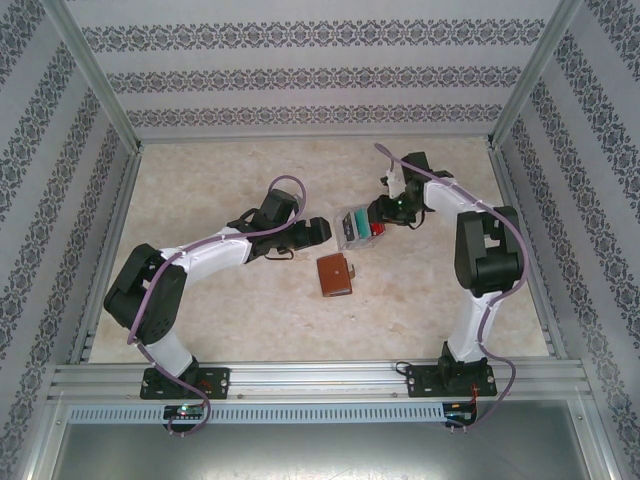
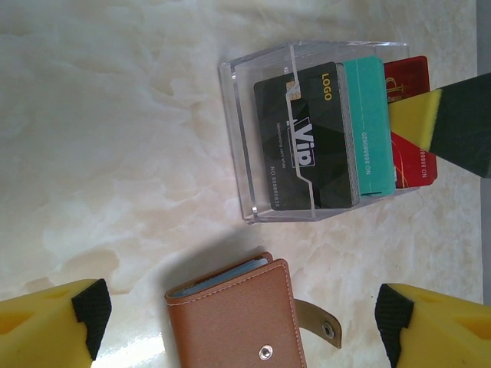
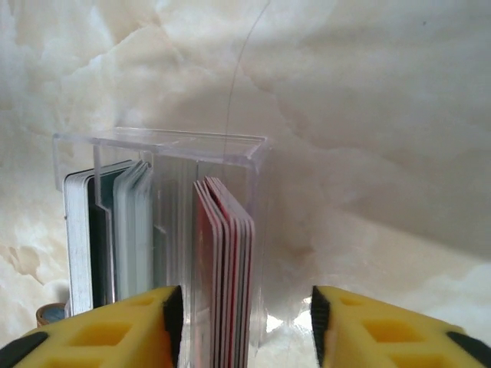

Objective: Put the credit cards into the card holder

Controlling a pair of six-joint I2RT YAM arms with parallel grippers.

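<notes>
Straddling the red cards [image 3: 222, 268], the right gripper [image 3: 245, 303] stands released, one finger just beside the stack and the other well clear of it, so nothing is grasped. The cards stand on edge between its fingers, thin edges toward the wrist and faces toward the pads, which I judge is what a pinch needs. Just beyond them to one side, in the same clear tray [image 3: 153, 142], stand the teal card [image 2: 368, 123] and the dark grey card [image 2: 307, 138]. The left gripper [image 2: 242, 322] hangs wide open just beyond the card holder [image 2: 230, 307], which lies folded, its snap tab loose to one side, near the tray but apart from it. So the right arm is nearer the cards, the left nearer the card holder. The bench [image 2: 100, 153] is pale and marbled, with bare room around both things; patterned walls [image 1: 320, 80] close the far side.
</notes>
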